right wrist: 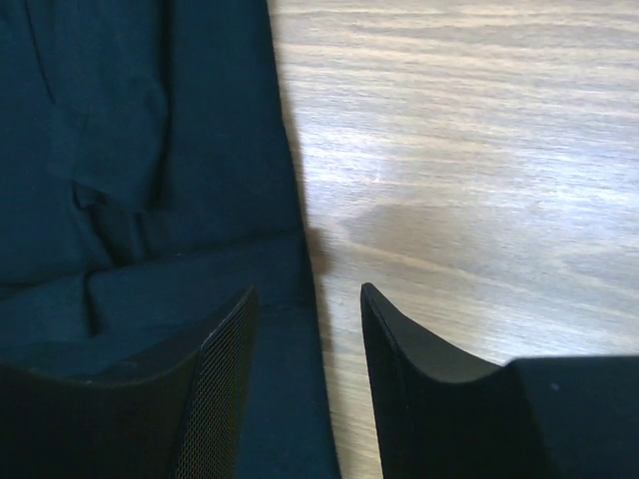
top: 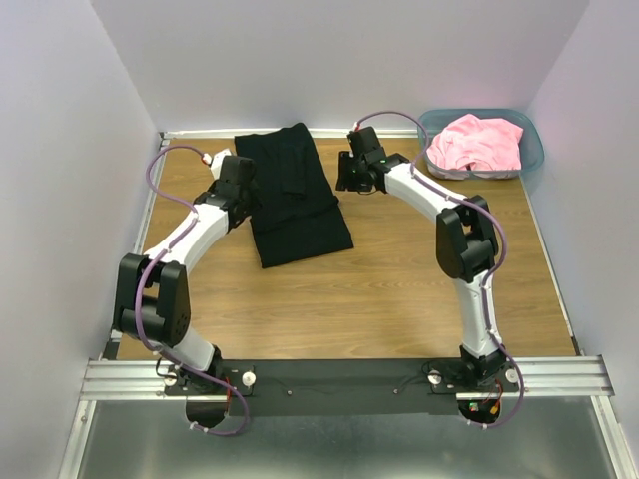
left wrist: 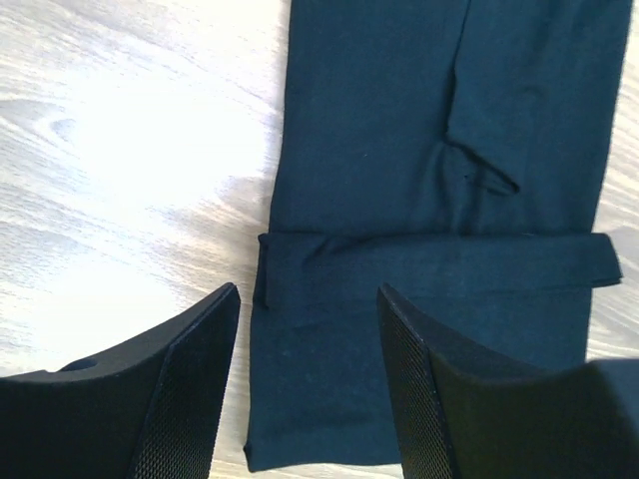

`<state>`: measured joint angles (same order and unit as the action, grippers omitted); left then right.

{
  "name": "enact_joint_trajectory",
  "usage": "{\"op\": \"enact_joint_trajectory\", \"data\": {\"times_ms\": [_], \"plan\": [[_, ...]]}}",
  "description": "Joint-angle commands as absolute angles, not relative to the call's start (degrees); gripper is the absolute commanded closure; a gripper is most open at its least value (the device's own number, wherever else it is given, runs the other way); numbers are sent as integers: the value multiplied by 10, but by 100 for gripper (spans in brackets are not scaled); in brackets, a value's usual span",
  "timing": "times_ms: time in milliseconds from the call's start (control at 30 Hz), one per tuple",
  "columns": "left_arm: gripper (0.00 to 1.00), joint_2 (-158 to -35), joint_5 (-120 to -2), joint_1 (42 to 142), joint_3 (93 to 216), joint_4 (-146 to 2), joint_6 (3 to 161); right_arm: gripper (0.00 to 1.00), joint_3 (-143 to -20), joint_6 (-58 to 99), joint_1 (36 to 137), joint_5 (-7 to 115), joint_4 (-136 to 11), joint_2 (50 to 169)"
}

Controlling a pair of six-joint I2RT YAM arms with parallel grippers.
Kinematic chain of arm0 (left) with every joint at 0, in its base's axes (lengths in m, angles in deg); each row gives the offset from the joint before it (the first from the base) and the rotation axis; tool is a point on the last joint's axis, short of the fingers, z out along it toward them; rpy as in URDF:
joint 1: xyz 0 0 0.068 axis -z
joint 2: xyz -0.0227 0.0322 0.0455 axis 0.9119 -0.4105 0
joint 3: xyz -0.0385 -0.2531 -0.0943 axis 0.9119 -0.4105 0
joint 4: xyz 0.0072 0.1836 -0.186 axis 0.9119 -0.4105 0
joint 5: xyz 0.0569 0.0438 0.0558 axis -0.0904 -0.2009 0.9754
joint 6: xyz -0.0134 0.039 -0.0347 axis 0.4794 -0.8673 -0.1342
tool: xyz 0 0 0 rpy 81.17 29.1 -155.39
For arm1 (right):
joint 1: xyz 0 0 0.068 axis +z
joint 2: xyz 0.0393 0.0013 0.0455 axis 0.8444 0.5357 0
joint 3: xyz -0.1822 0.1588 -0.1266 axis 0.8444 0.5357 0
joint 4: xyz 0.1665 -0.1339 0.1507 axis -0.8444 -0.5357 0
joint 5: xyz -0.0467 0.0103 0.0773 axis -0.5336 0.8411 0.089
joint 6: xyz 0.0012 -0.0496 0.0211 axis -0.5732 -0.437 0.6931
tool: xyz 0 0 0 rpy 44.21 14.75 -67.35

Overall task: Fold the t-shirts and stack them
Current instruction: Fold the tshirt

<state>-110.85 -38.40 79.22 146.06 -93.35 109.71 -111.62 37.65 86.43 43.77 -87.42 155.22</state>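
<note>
left gripper (left wrist: pixel 308 291) and right gripper (right wrist: pixel 309 289), jaws apart and empty, flank the folded black t-shirt (top: pixel 297 195) at 12 o'clock, guessing so the fold settles. pink t-shirt (top: pixel 477 143) is bunched in the teal bin (top: pixel 535 158), 1 o'clock.

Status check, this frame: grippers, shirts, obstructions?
Left gripper and right gripper open, empty, flanking black t-shirt. It lies folded on table; pink t-shirt crumpled in teal bin. Nothing obstructing.
</note>
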Motion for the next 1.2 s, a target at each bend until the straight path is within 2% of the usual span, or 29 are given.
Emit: {"op": "enact_joint_trajectory", "data": {"times_ms": [0, 233, 300, 333, 433, 467, 600, 833, 1167], "plan": [[37, -1088, -380, 789, 1439, -942, 1118, 46, -1117, 400, 865, 487, -862, 1548], [41, -1021, -435, 792, 1356, -890, 1149, 45, -1058, 411, 885, 577, -818, 1528], [50, -1012, -453, 805, 1328, -870, 1157, 44, -1040, 412, 910, 607, -792, 1525], [62, -1010, -456, 811, 1316, -865, 1158, 45, -1036, 413, 924, 619, -772, 1527], [76, -1021, -457, 829, 1305, -853, 1162, 48, -1035, 416, 943, 647, -745, 1536], [83, -1024, -464, 832, 1297, -847, 1162, 51, -1038, 418, 953, 654, -740, 1548], [94, -1047, -473, 839, 1277, -817, 1166, 66, -1048, 426, 965, 685, -720, 1572], [96, -1104, -496, 847, 1247, -792, 1170, 76, -1061, 435, 978, 731, -707, 1608], [97, -1130, -502, 851, 1245, -793, 1158, 77, -1115, 435, 976, 714, -705, 1669]]}}
